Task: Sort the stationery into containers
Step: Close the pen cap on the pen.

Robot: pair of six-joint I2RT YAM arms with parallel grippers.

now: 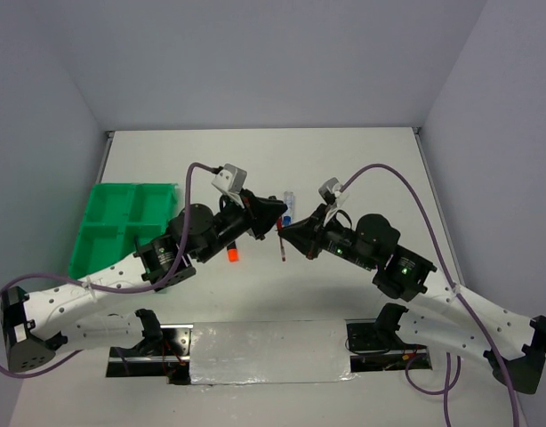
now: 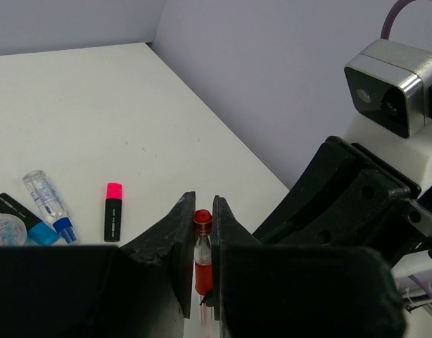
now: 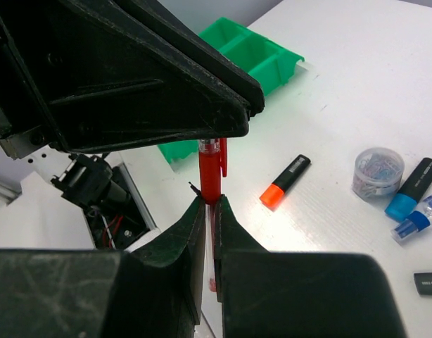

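Note:
A thin red pen [image 1: 281, 242] hangs in the air between both grippers, above the table's middle. My left gripper [image 1: 275, 219] is shut on its upper part; in the left wrist view the pen [image 2: 202, 262] sits between the closed fingers of that gripper [image 2: 202, 211]. My right gripper [image 1: 287, 233] is shut on the pen's red part; the pen [image 3: 213, 172] shows in the right wrist view above that gripper [image 3: 210, 208]. The green four-compartment tray [image 1: 122, 222] lies at the left and looks empty; it also shows in the right wrist view [image 3: 248, 53].
An orange-black highlighter [image 1: 231, 255] lies under the left wrist, and shows in the right wrist view [image 3: 285, 181]. A pink-black highlighter [image 2: 113, 211], blue-capped markers [image 2: 51, 205], [image 3: 411, 186] and a small round clear pot [image 3: 378, 171] lie behind the grippers. The right arm's camera [image 2: 385, 84] is close by.

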